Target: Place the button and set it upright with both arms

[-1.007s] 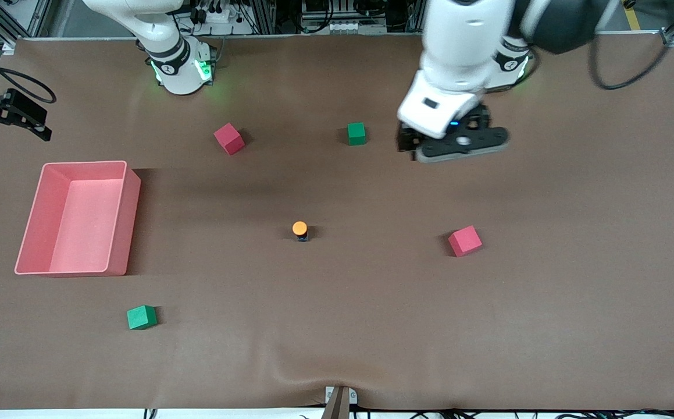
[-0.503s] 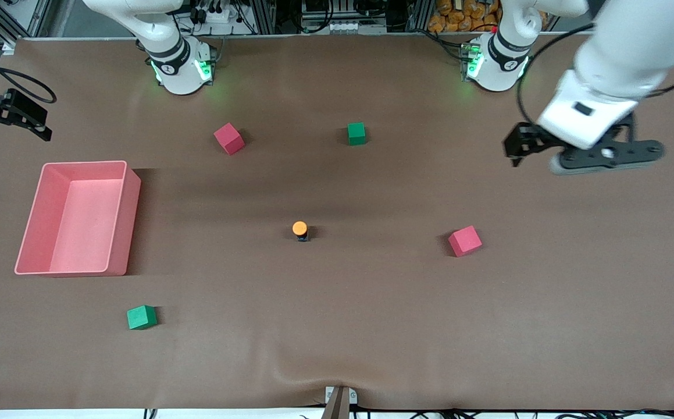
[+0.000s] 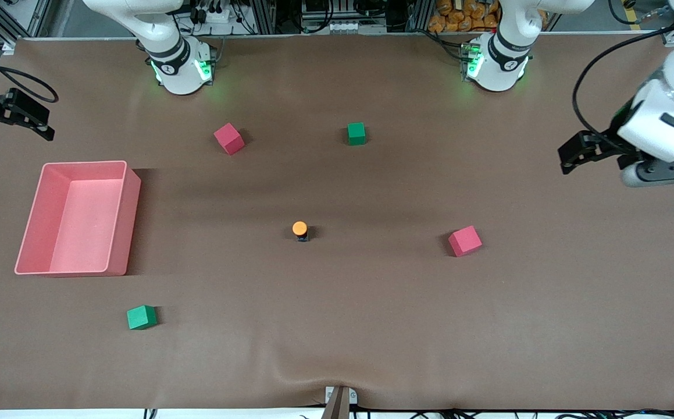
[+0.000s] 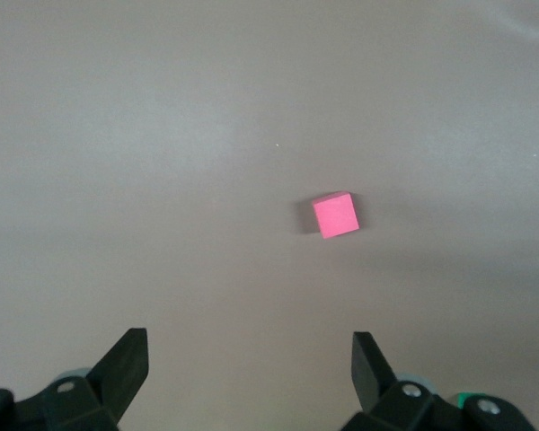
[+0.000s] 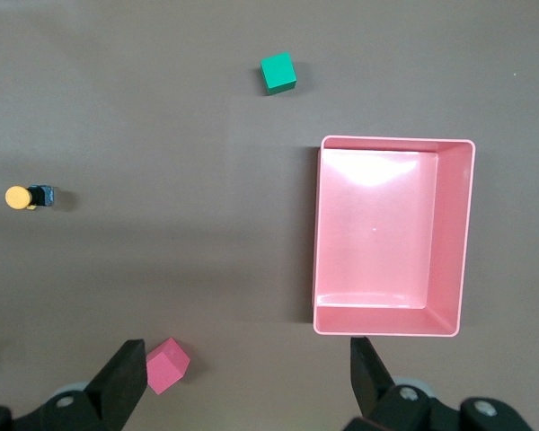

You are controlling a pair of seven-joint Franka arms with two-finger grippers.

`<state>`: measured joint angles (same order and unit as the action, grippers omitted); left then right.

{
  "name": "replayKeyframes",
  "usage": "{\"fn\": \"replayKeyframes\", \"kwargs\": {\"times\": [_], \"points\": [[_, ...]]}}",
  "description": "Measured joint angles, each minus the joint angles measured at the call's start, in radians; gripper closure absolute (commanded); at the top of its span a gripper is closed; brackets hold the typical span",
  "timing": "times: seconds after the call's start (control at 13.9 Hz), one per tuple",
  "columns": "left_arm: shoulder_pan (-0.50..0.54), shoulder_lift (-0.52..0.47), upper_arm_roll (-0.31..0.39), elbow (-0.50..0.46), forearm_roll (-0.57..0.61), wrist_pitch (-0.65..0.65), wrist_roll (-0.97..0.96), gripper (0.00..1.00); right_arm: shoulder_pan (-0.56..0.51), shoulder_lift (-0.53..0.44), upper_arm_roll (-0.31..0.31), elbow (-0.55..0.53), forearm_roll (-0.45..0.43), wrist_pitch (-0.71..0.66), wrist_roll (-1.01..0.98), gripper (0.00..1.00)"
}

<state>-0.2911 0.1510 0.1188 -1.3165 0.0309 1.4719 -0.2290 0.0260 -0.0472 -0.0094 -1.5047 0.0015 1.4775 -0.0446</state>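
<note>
Orange-capped button upright mid-desk | left pincer spread, empty, over desk end | right pincer spread, waiting above pink bin | judgement: leave button untouched, keep clear.

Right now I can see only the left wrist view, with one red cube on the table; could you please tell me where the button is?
Observer: The button stands upright, orange cap on top, in the middle of the table, toward the right arm's end from your red cube.
Operator: Thank you. Is the right hand holding anything?
Observer: No, the right hand is open and empty, up at the right arm's end of the table.
Operator: What lies near it?
Observer: An empty pink bin sits on the table there.
</note>
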Motion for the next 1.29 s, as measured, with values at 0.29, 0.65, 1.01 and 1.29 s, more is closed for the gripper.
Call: {"fn": "replayKeyframes", "kwargs": {"times": [0.29, 0.65, 1.01, 1.29], "points": [[0.059, -0.012, -0.002, 0.000, -0.004, -0.001, 0.121, 0.00, -0.002, 0.000, -0.002, 0.000, 0.024, -0.001, 0.000, 0.00], [0.179, -0.070, -0.088, -0.060, -0.014, -0.011, 0.195, 0.00, -0.003, 0.000, -0.002, 0.000, 0.025, -0.001, 0.000, 0.00], [0.242, -0.141, -0.152, -0.165, -0.014, -0.012, 0.195, 0.00, -0.003, 0.000, -0.003, 0.000, 0.025, -0.003, 0.000, 0.00], [0.256, -0.176, -0.153, -0.203, -0.014, -0.012, 0.195, 0.00, -0.006, 0.002, -0.004, 0.000, 0.025, -0.004, 0.000, 0.00]]}}
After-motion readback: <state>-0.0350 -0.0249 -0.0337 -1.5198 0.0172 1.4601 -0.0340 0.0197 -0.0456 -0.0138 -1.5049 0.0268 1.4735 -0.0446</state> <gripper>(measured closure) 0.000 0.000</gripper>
